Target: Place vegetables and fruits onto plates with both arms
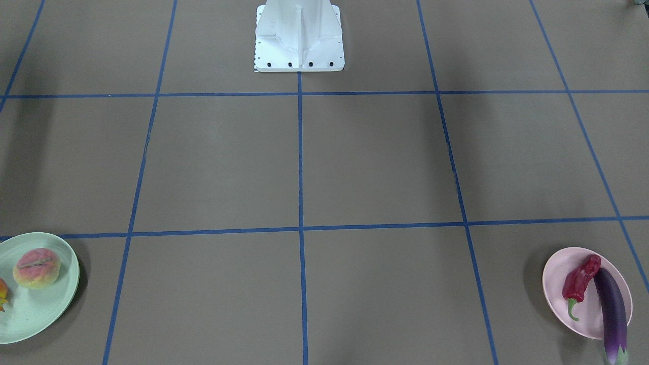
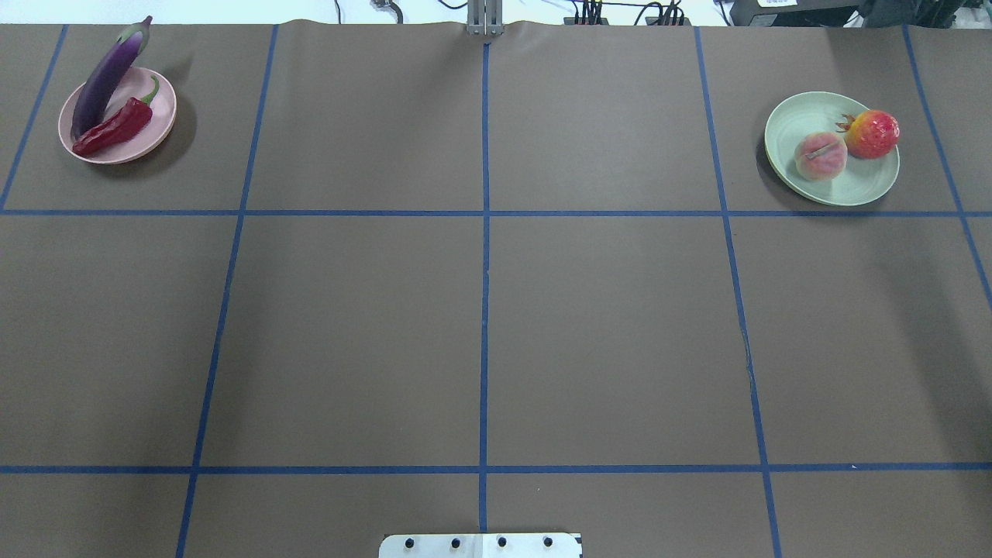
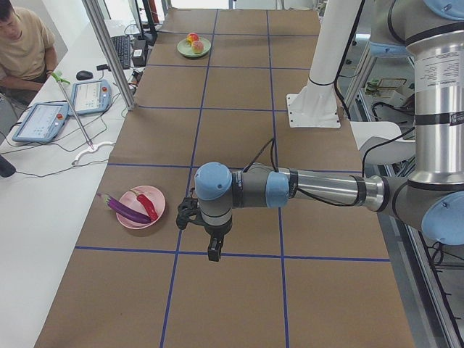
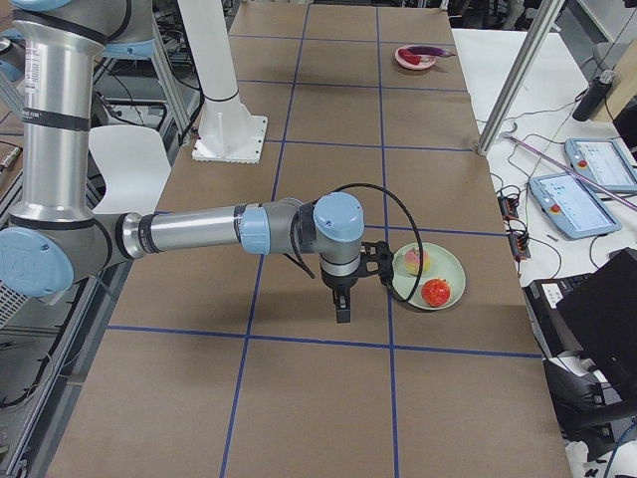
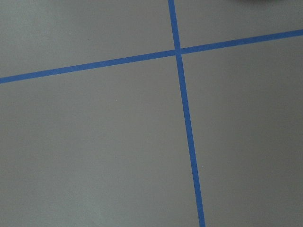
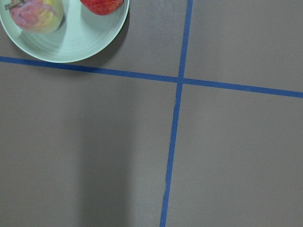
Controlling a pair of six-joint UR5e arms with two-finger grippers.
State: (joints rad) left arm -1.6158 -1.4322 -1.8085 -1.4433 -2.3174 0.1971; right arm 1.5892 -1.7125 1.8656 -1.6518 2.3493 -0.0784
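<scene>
The eggplant [image 2: 108, 74] and chili [image 2: 116, 128] lie side by side on the pink plate [image 2: 159, 116] in the table's far left corner. The eggplant's cap overhangs the rim toward the far edge. The peach [image 2: 820, 155] and pomegranate [image 2: 873, 133] sit on the green plate [image 2: 798, 116], far right. Brown paper [image 2: 349, 333] crossed by blue tape lines [image 2: 485, 310] stretches wide between the plates. The left gripper [image 3: 213, 252] and right gripper [image 4: 343, 313] hang above the paper, each near its own side's plate. I cannot tell how far their fingers are spread.

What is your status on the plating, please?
Left gripper and right gripper over table, open or shut unclear. Long purple eggplant, red chili on pale pink plate; pink-yellow peach, red pomegranate on mint-green plate. Nothing in the way.
</scene>
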